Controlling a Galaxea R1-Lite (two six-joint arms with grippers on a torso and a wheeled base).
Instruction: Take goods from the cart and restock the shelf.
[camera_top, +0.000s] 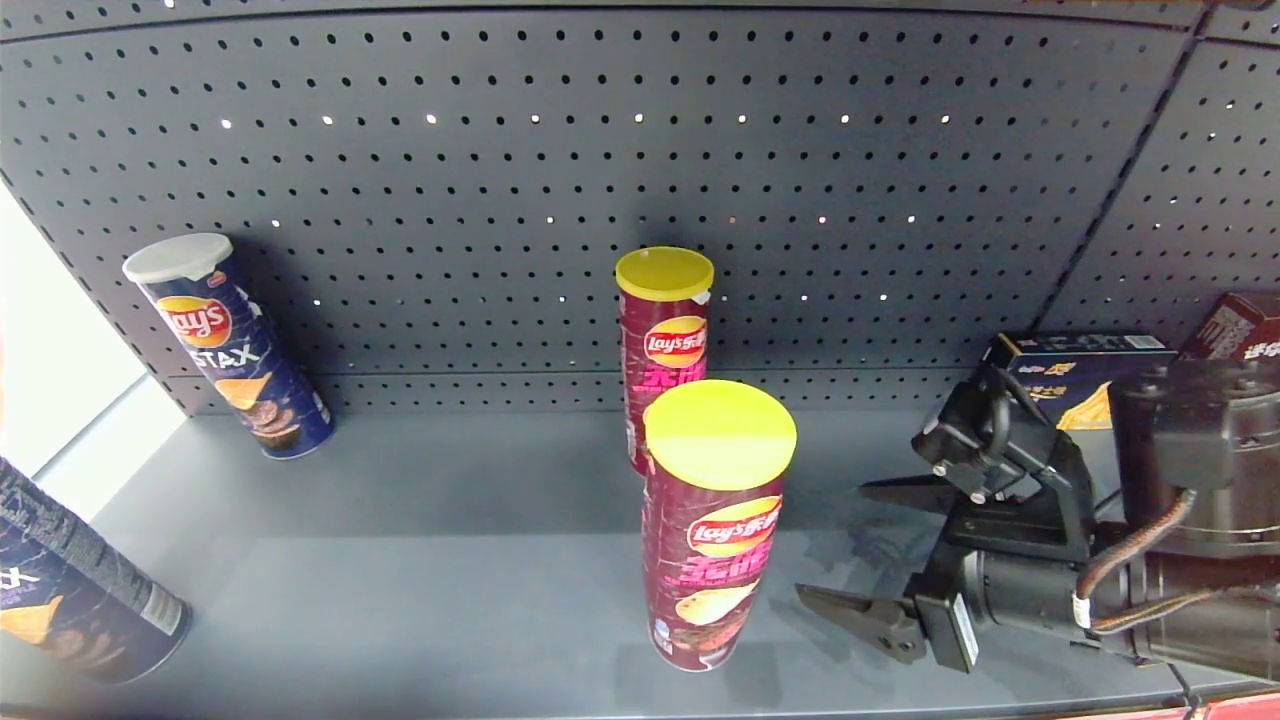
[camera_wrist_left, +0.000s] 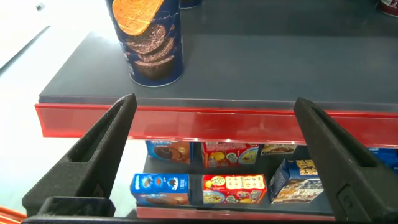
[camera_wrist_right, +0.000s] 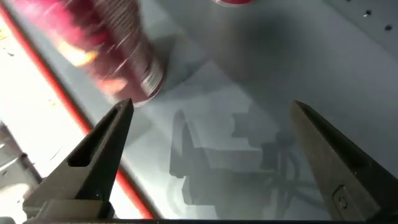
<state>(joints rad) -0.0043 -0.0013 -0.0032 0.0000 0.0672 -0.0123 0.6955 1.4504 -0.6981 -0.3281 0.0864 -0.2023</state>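
Observation:
Two maroon chip cans with yellow lids stand upright mid-shelf, the front can (camera_top: 712, 530) just ahead of the back can (camera_top: 664, 340). My right gripper (camera_top: 860, 550) hovers open over the shelf board just right of the front can, nothing between its fingers. In the right wrist view the right gripper (camera_wrist_right: 211, 155) is wide open, and the front can (camera_wrist_right: 112, 50) lies off to one side, blurred. My left gripper (camera_wrist_left: 214, 155) stands open and empty before the shelf's red front edge (camera_wrist_left: 211, 121), facing a blue chip can (camera_wrist_left: 149, 37) near that edge.
A blue chip can (camera_top: 230, 360) stands at the back left and another (camera_top: 70, 590) at the front left. A dark blue box (camera_top: 1090, 385) and a red box (camera_top: 1235, 325) sit at the right. Small boxes (camera_wrist_left: 227, 186) fill the lower shelf. The pegboard (camera_top: 640, 150) closes the back.

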